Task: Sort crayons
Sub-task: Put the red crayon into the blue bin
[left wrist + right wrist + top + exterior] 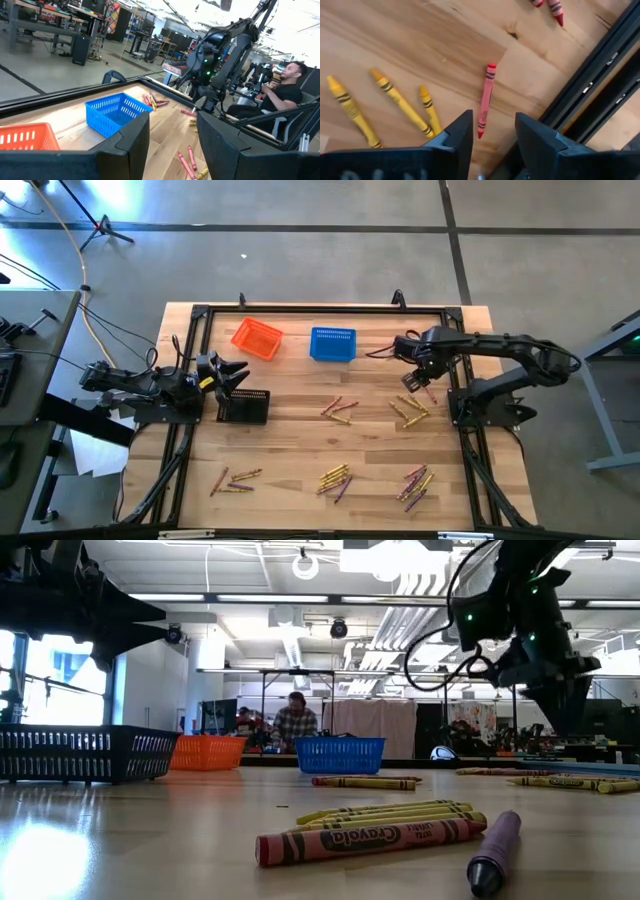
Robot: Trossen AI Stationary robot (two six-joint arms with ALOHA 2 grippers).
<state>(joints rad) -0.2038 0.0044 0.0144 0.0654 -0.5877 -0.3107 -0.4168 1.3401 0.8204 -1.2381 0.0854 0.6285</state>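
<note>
Right pincer (492, 132) hangs part open over a red crayon (486, 99) near the worktop's (300, 450) black right-side rail (600, 70).

The crayon lies flat on bare wood, long axis roughly along the rail; yellow crayons (400, 102) lie beside it. Left pincer (235, 373), also part open, waits by the black basket (244, 407).

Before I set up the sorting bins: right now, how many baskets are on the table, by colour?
Orange basket: 1
Blue basket: 1
Black basket: 1
Total: 3 baskets
</note>
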